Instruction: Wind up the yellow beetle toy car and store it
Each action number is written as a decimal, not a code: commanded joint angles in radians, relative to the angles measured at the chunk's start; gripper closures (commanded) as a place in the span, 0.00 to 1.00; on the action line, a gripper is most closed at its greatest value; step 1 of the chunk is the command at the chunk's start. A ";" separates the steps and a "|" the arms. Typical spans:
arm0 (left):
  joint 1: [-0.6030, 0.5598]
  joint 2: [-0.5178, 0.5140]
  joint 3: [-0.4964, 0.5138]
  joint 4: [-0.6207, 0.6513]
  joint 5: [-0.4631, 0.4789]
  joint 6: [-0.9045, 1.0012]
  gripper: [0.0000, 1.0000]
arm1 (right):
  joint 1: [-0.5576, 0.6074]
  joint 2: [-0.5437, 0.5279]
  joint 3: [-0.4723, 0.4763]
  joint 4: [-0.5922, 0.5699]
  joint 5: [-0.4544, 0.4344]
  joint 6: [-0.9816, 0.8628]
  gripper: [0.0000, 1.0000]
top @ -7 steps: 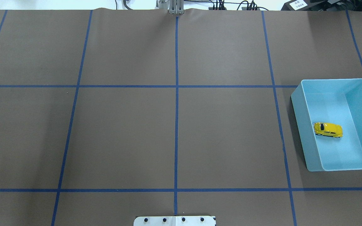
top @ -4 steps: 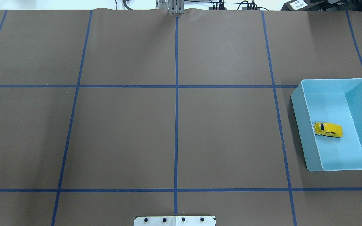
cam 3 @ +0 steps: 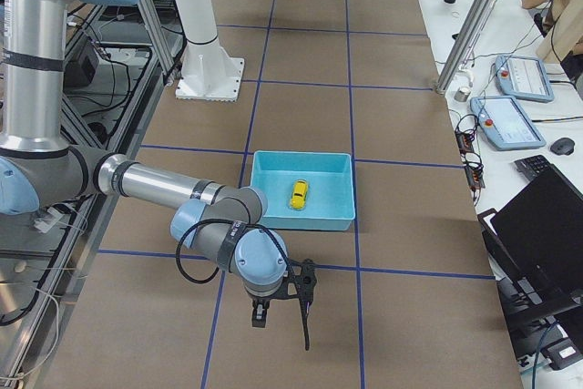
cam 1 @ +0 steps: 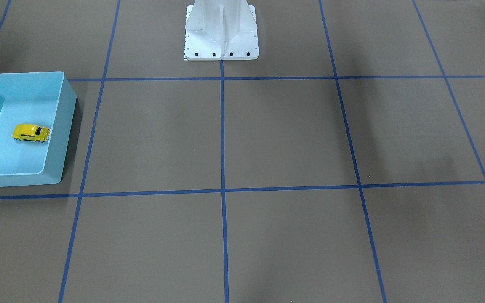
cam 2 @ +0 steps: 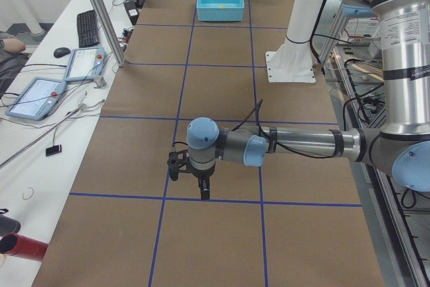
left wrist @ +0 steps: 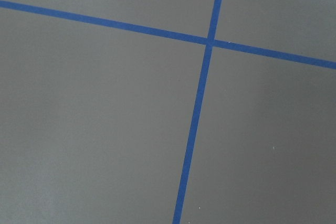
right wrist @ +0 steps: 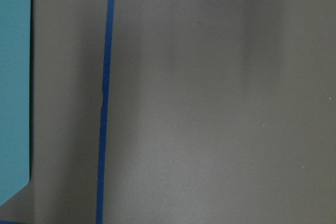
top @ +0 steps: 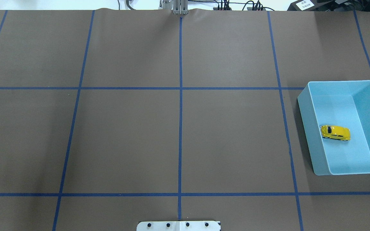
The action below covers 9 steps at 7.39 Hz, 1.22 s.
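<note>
CAR: yellow beetle toy car [top: 335,132] on its wheels inside light-blue bin [top: 304,107], close to wall facing table centre | LEFT: left gripper [cam 2: 189,186] over brown mat [top: 124,138], well apart from bin, opening unreadable | RIGHT: right gripper [cam 3: 282,329] outside bin, near it, opening unreadable | AROUND: white pedestal [cam 1: 221,31]

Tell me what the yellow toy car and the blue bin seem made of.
Yellow beetle toy car: glossy painted body, metal or hard plastic, can't tell which; light sheen on its roof.
Blue bin: probably moulded plastic, smooth satin finish; uniform colour, thin walls, rounded corners.
</note>
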<state>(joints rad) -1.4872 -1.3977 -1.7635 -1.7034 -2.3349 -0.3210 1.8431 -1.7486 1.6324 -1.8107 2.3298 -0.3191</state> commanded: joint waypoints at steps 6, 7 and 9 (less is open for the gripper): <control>0.030 -0.153 0.149 0.004 0.023 0.008 0.00 | -0.236 0.037 0.105 0.114 -0.012 0.546 0.00; 0.030 -0.156 0.148 0.005 0.019 0.007 0.00 | -0.243 0.038 0.107 0.114 -0.010 0.531 0.00; 0.030 -0.156 0.148 0.005 0.015 0.003 0.00 | -0.292 0.069 0.149 0.111 -0.021 0.543 0.00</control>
<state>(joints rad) -1.4573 -1.5518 -1.6169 -1.6984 -2.3177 -0.3163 1.5780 -1.7025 1.7630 -1.6979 2.3162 0.2172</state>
